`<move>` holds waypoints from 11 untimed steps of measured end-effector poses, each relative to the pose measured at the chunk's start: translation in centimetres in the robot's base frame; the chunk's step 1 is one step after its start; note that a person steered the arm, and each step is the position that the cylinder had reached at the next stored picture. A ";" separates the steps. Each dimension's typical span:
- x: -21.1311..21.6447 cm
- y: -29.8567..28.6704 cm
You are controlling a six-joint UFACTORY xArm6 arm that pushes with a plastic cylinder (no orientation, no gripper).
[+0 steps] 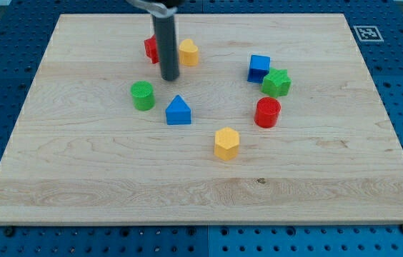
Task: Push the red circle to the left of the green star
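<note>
Standing over the far left part of the pale wooden bench (pixel 330 178), the arm's straight dark rod comes down between two blocks, its end effector being nothing more than my tip (pixel 169 78), a plain rod end with no jaws to be apart or together, and it is clamped on nothing. My tip sits just near of a red plastic block (pixel 149 48), whose shape is partly hidden by the rod, and a yellow plastic block in the form of a heart, with a green plastic cylinder (pixel 143 95) and a blue plastic triangular block (pixel 178 111) a little nearer and to either side. The task's piece, the red plastic circle (pixel 267 112), lies well apart from my tip, over on the right, just near of the green plastic star (pixel 276 83) and almost touching it; a blue plastic cube (pixel 259 68) sits at the star's far left, and a yellow plastic hexagonal block (pixel 226 143) lies nearer the front. To my eye the push has not begun: this looks like the approach. The next move seems to call for bringing my tip round to the circle's right or near side, then nudging it left and a little farther until it rests beside the star's left, without knocking the star or the blue cube.
</note>
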State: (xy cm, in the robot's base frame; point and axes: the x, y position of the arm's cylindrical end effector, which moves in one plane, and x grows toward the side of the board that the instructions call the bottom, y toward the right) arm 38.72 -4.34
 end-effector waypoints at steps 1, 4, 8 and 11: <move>3.4 5.7; 11.0 13.9; 12.6 19.7; 7.3 15.7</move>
